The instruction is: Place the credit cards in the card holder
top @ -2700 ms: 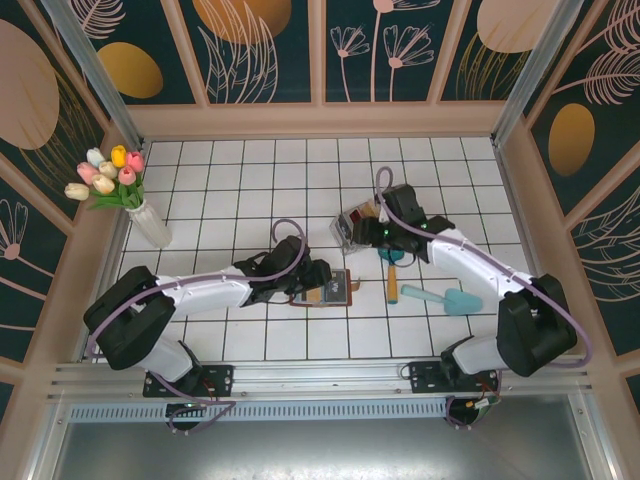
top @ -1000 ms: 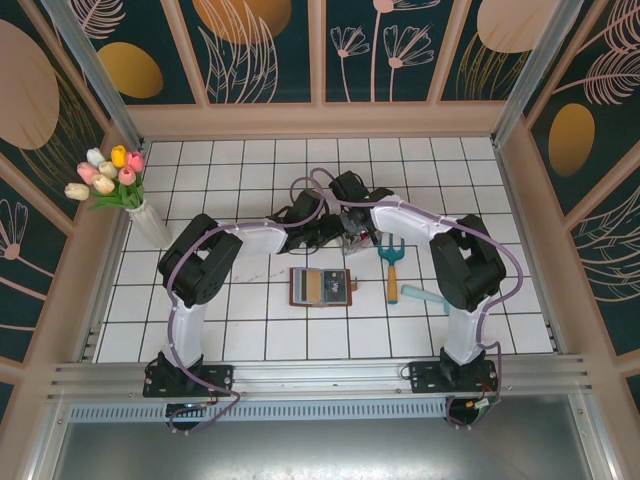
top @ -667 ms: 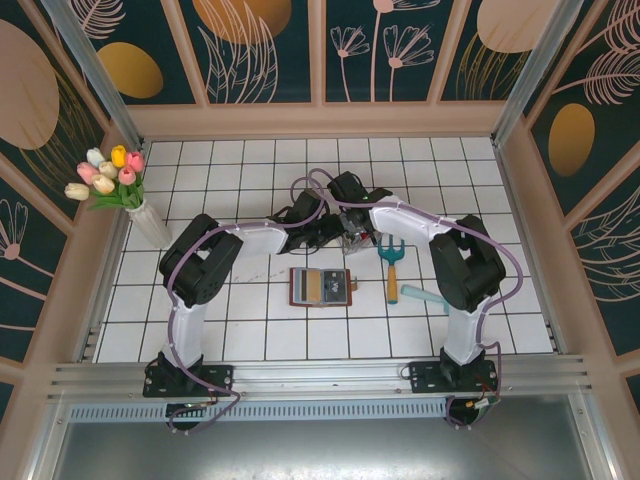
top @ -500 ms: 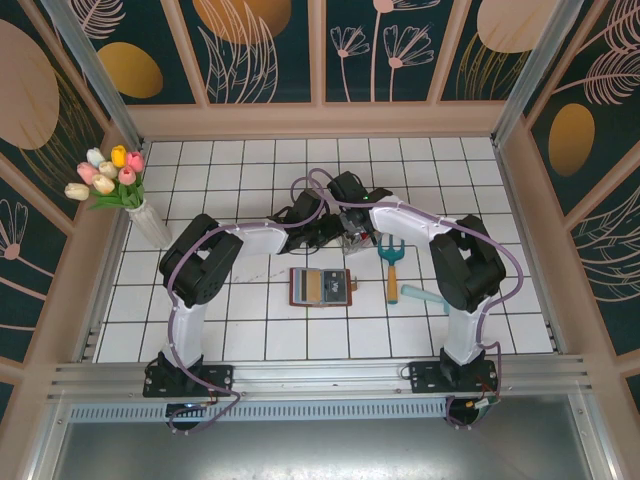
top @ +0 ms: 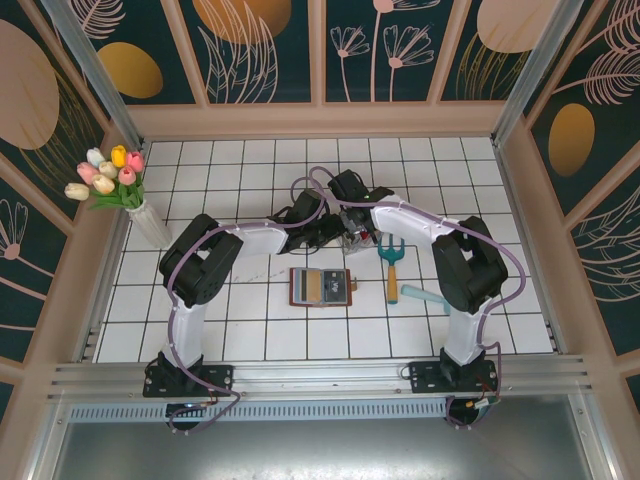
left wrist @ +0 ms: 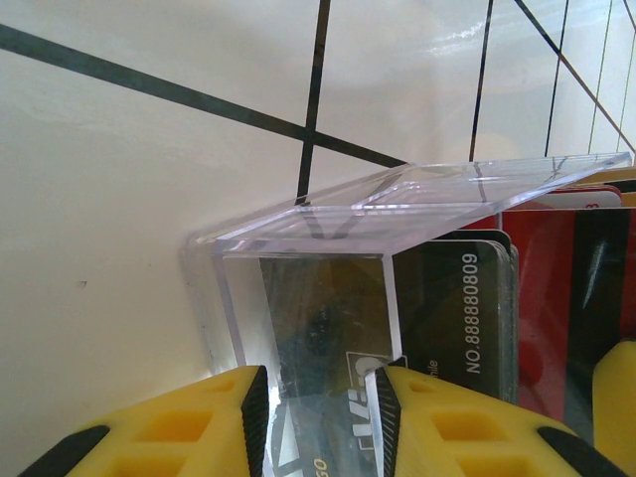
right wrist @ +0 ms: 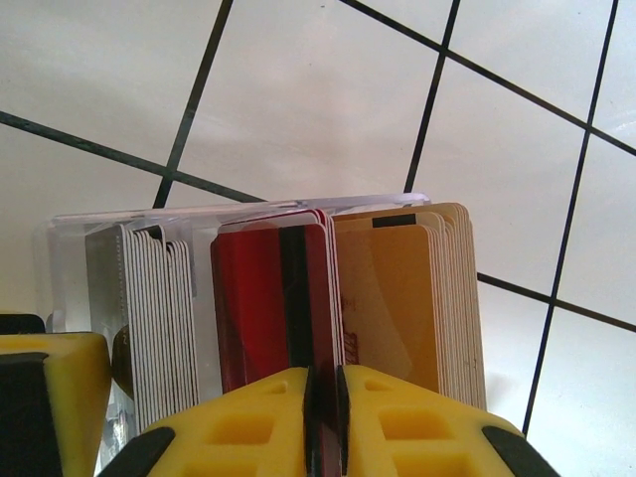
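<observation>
Right wrist view: the right gripper (right wrist: pixel 323 397) is seen poised at the top edge of a red card (right wrist: pixel 260 298), its yellow fingers (right wrist: pixel 248 417) still slightly apart on either side of it and not yet closed. The credit cards (right wrist: pixel 393 298) are stood on edge in a clear box (right wrist: pixel 70 248), sorted into three packs: grey at the left, red in the middle, tan at the right. Because they are packed so tightly, a single card is to be pinched by its exposed upper edge, which is probably the only part that can be reached.

In the left wrist view, the left gripper (left wrist: pixel 318 402) is closed around a part of the box at its near wall, a dark numbered card (left wrist: pixel 467 308) being visible through the plastic. The box is judged to be held this way so that it is kept from lifting or sliding when the red card is drawn upward.

From the top external view, the card holder (top: pixel 322 287) is found lying open and flat on the tiled table (top: pixel 250 330), nearer the arm bases than the box and apart from both grippers. Its pockets are thus left facing up for loading. A garden fork (top: pixel 392 262) is laid just beside it, to the right. The pull of the card is judged not yet done.
</observation>
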`<action>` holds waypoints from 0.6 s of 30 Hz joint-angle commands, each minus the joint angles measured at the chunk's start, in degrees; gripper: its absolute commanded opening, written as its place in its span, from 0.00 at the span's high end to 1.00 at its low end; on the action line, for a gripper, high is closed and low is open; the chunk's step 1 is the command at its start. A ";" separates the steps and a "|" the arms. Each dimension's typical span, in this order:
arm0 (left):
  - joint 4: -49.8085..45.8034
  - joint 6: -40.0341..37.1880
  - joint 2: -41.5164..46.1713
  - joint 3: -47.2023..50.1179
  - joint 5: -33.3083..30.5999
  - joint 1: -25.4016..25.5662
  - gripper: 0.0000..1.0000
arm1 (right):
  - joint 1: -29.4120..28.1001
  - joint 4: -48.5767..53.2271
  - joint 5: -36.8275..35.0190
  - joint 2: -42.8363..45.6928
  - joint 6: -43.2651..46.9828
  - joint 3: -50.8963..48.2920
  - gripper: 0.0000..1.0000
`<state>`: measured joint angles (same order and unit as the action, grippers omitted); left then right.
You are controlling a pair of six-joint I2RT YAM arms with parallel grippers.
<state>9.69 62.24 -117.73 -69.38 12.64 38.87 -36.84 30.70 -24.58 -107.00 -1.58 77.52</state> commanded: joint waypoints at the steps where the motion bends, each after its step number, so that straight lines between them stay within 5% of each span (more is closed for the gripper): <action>1: -1.70 -0.14 -1.68 1.09 -0.60 -0.49 0.64 | 0.63 2.25 -2.62 1.52 0.27 1.60 0.81; 18: -1.43 -0.09 -1.62 1.00 -0.37 -0.49 0.65 | 1.68 2.44 1.44 3.45 -0.55 1.70 0.94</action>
<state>9.87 62.24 -117.73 -69.38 12.64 38.87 -36.32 30.92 -23.46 -106.41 -1.83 77.71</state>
